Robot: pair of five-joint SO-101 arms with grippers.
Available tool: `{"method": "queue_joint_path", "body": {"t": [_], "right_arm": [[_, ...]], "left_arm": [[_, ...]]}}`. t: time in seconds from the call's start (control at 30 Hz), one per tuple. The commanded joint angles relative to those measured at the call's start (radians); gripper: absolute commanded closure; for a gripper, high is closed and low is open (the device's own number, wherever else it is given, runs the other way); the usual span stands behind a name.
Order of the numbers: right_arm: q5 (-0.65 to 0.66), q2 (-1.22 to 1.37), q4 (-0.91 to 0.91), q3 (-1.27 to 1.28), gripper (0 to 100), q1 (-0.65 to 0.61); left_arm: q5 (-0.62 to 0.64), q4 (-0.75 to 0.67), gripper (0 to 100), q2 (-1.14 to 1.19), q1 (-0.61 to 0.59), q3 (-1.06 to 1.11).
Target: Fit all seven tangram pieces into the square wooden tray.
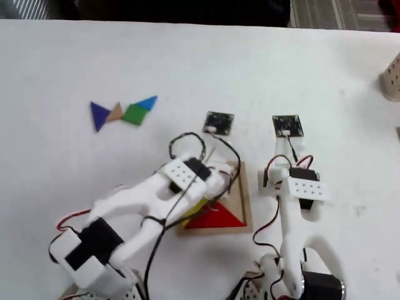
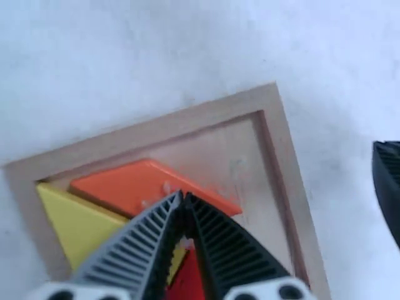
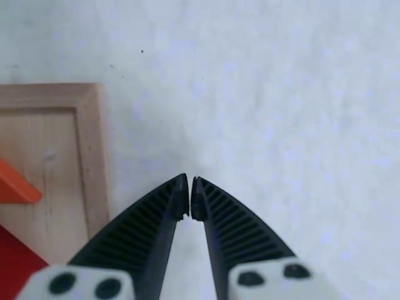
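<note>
My left end effector, tips together over the orange piece in the tray, could shove it askew if I press.

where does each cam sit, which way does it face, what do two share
High view: fixed above the table, looking down; both arms show, the left over the wooden tray.
Left wrist view: on the left arm, looking down past the shut left gripper at orange piece and yellow piece in the tray.
Right wrist view: on the right arm, looking down past the shut right gripper at table beside the tray.
Shared: both wrist views show the tray's rim and orange piece.
</note>
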Motion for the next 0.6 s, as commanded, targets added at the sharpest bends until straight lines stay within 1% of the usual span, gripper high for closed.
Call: {"method": "queue_joint_path", "body": {"t": [0.0, 0.1, 0.2, 0.37, 0.57], "right_arm": [[0.012, -0.022, 0.004, -0.025, 98.1, -0.010], [0.012, -0.022, 0.004, -0.023, 98.1, -0.008], [0.012, -0.022, 0.004, -0.023, 98.1, -0.007], [0.012, -0.022, 0.004, -0.023, 98.1, -0.005], [0.012, -0.024, 0.004, -0.023, 98.1, -0.008]], "left_arm": [[-0.018, -0.020, 98, 0.018, -0.082, -0.008], [-0.015, -0.012, 98, 0.071, -0.110, -0.031], [-0.012, 0.026, 98, 0.090, -0.119, -0.063], [-0.012, 0.051, 98, 0.085, -0.125, -0.060], [-0.012, 0.060, 98, 0.085, -0.176, -0.061]]}}
